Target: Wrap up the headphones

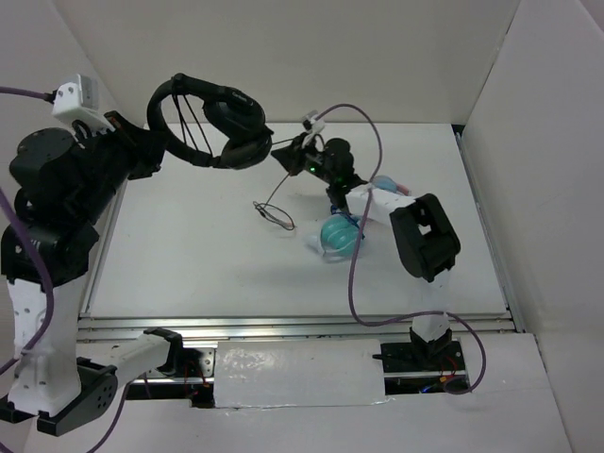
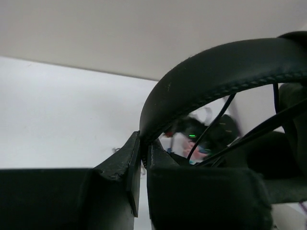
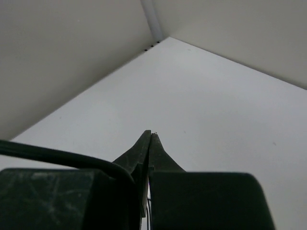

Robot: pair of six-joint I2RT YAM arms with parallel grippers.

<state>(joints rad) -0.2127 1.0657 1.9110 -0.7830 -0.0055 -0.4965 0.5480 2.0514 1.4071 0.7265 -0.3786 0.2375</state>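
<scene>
Robot lab cell: a white bench (image 1: pixel 189 255) boxed in by plain white panels (image 1: pixel 377 57), with aluminium rail (image 1: pixel 283 326) and exposed cable (image 1: pixel 353 264).

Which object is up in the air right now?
The black headphones, pinched at the headband by the left gripper; the teal object lies on the table.

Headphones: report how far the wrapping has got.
Done: the black headphones are lifted off the table, left fingers clamped on the headband, and a few cable strands already cross the band's arc. In hand: the right fingers are shut beside the earcup, apparently pinching the cable. Left: a loose length hangs down to a loop on the table, to be wound on and its end secured.
</scene>
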